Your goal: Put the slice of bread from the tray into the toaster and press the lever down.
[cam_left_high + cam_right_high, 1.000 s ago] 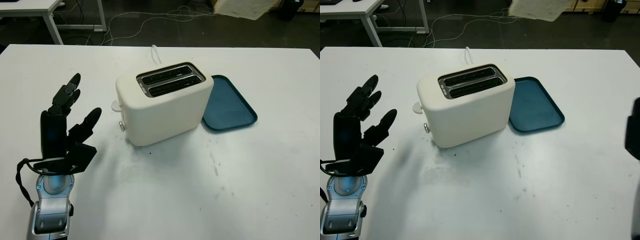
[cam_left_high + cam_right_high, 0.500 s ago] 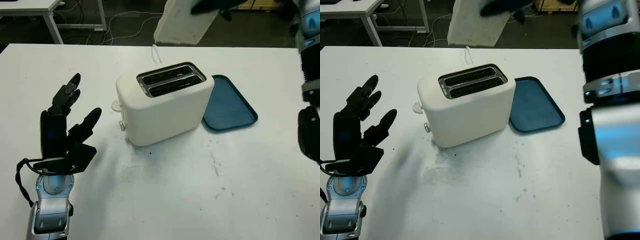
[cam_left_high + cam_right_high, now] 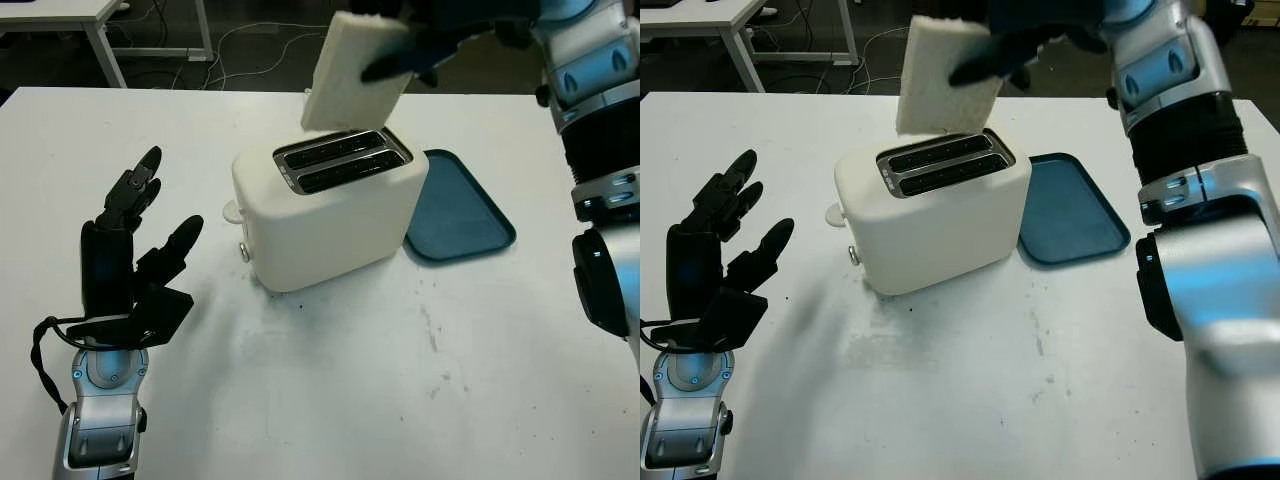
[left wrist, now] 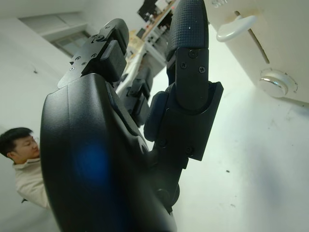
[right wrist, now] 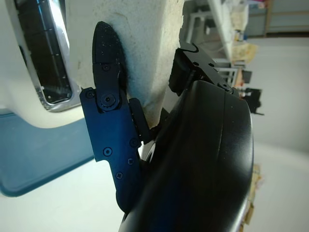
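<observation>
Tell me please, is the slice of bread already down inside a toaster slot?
No, the right hand holds the bread just above the toaster.

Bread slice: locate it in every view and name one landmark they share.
Left eye view: bread slice, top centre, held by the right robot hand above the toaster.
Right eye view: top centre, above the slots.
Left wrist view: not in it.
Right wrist view: between the fingers.
Shared landmark: the toaster.

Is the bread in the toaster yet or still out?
Out: the right hand holds the bread slice just above the toaster, whose slots look empty.
</observation>
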Robot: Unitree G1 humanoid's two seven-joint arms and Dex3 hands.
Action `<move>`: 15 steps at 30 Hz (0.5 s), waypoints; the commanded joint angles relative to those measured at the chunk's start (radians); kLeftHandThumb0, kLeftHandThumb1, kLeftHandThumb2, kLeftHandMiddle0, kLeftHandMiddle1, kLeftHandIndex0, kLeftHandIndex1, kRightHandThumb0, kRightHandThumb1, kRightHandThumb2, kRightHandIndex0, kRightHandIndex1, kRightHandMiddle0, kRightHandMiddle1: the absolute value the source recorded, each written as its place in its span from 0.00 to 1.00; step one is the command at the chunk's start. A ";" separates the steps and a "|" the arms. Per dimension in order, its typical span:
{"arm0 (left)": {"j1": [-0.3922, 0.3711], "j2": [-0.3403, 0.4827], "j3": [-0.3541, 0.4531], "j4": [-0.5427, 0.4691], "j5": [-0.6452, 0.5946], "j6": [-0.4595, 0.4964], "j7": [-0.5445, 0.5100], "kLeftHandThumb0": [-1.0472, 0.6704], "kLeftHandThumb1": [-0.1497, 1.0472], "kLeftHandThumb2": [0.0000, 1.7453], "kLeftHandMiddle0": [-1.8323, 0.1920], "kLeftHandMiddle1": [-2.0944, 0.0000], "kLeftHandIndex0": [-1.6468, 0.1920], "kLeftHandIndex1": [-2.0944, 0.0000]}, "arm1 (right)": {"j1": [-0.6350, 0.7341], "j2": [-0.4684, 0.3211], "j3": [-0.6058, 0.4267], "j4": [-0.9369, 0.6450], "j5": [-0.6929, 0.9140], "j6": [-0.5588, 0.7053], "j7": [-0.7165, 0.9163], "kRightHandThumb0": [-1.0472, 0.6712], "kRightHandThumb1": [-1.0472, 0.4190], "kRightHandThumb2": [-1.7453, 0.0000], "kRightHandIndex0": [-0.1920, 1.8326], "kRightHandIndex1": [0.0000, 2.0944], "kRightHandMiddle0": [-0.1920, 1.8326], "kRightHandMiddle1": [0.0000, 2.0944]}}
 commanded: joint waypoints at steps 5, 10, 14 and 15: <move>-0.003 0.004 -0.003 -0.011 0.019 0.008 0.003 0.17 0.89 0.20 0.61 1.00 0.65 1.00 | 0.017 0.029 0.011 -0.005 0.001 0.044 0.010 0.31 0.09 0.78 0.61 0.83 0.50 0.83; -0.001 0.003 0.001 -0.009 0.010 0.008 0.001 0.16 0.89 0.20 0.61 1.00 0.66 1.00 | 0.015 0.031 0.011 -0.028 0.001 0.083 0.024 0.32 0.09 0.77 0.62 0.83 0.50 0.83; -0.001 0.001 0.001 -0.010 0.003 0.011 -0.002 0.16 0.89 0.20 0.62 1.00 0.66 1.00 | 0.037 0.014 0.025 -0.090 -0.014 0.100 0.035 0.32 0.09 0.76 0.61 0.83 0.50 0.83; -0.001 -0.003 0.001 -0.010 -0.007 0.009 -0.003 0.17 0.89 0.19 0.62 1.00 0.66 1.00 | 0.043 0.012 0.029 -0.104 -0.015 0.106 0.040 0.33 0.09 0.76 0.61 0.83 0.49 0.83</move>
